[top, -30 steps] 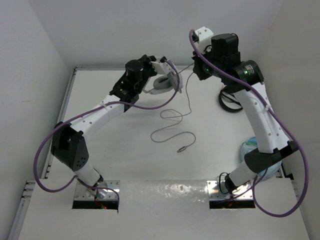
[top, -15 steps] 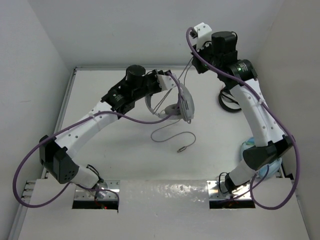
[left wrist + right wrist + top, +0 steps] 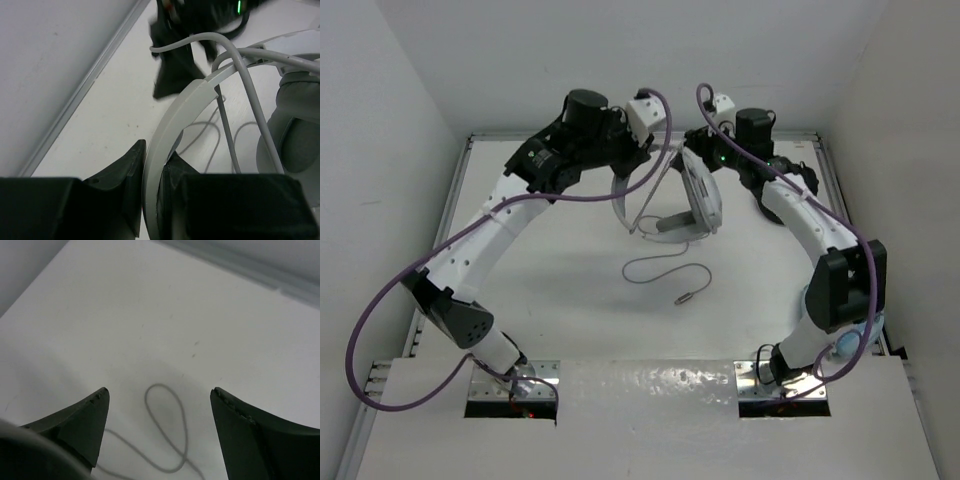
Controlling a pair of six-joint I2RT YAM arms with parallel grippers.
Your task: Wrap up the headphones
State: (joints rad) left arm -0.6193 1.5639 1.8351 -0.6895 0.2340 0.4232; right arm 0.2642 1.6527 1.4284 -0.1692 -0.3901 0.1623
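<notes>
Top external view is showing the white headphones point(image 3: 703, 200) hanging clear of the table point(image 3: 550, 300) at its rear centre. The headband is arching up to the left and the earcups are sitting lower, to the right.

Left wrist view is showing the left gripper point(image 3: 152, 170) clamping that headband between its two fingers; the grip is looking firm and edge-on.

The grey cable point(image 3: 625, 270) is dropping from the headphones and lying in a loose loop on the table, with its plug point(image 3: 686, 297) ending toward the near edge.

The right gripper point(image 3: 159, 390) is standing with its jaws spread and nothing between them. It is hovering close beside the upper earcup, and its wrist camera is looking down on a cable loop lying between the fingertips, well below them.

Judgement: the coming move is turning on the headphones. The slack is lying below and to the near side of the right gripper, its run pointing toward the arm bases. The right arm is the free one and the nearer, so it is best placed to take hold of the earcup.
</notes>
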